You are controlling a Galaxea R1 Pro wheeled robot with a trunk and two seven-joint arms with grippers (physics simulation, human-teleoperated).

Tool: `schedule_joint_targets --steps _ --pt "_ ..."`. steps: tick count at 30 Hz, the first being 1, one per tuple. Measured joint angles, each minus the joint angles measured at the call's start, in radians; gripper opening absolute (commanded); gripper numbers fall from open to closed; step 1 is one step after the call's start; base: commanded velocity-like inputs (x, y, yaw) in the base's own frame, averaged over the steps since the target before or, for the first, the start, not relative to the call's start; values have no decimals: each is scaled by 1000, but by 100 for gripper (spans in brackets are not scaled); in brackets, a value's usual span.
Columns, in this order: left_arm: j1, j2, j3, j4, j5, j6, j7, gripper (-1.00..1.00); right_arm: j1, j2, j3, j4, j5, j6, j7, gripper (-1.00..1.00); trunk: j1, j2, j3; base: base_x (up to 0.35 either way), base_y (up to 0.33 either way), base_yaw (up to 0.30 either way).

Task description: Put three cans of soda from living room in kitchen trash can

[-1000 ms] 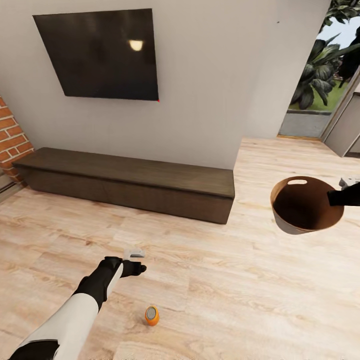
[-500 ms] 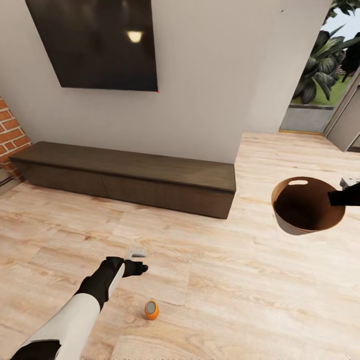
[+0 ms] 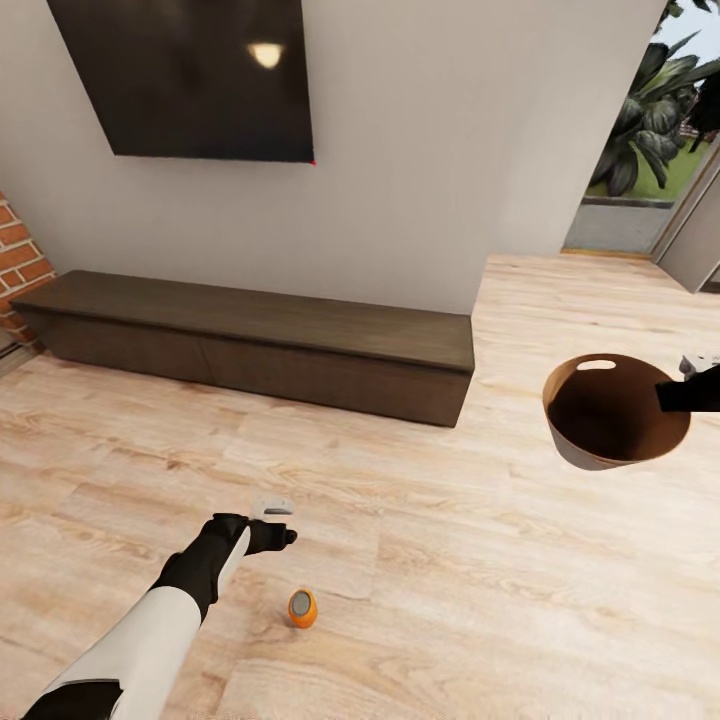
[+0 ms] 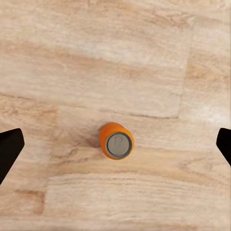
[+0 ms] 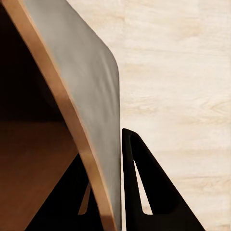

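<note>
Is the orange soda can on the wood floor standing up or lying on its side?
Standing upright. The orange soda can shows its round grey top to the left wrist camera, and it stands on end on the floor in the head view.

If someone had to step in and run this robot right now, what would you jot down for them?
Left gripper: open, above the bright orange soda can, which stands upright on the wooden floor, untouched.
Right gripper: fingers shut on the rim of the brown-lined, grey-walled round trash can, held off the floor.
Done: the trash can's visible interior shows no can.
Left: lower, grasp the orange can, drop it in; the other two cans are still to be found.
</note>
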Motion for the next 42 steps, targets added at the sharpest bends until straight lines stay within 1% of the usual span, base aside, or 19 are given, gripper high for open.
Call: schedule_joint_targets --steps 30,32,35,36,37,40,42 --pt "0 0 0 0 0 -2 0 100 -2 -3 1 -2 -1 0 0 -100 115 -210 -141 0 0 0" --pt "0 0 0 0 0 -3 0 100 -1 -3 0 -2 9 1 0 -100 123 -224 -151 0 0 0" --pt "0 0 0 0 0 -3 0 100 -1 1 0 -1 73 -2 -1 -100 134 -245 -165 0 0 0" --pt "0 0 0 0 0 -3 0 100 -1 1 0 -2 84 -3 -1 -100 138 -252 -170 0 0 0" --pt "0 0 0 0 0 -3 0 100 -1 2 -1 -2 84 -3 -1 -100 142 -259 -174 0 0 0" --pt "0 0 0 0 0 -3 0 100 -2 3 -3 -2 60 1 1 -100 153 -280 -189 0 0 0" --pt "0 0 0 0 0 -3 0 100 -2 3 -2 -2 66 1 1 -100 161 -294 -198 0 0 0"
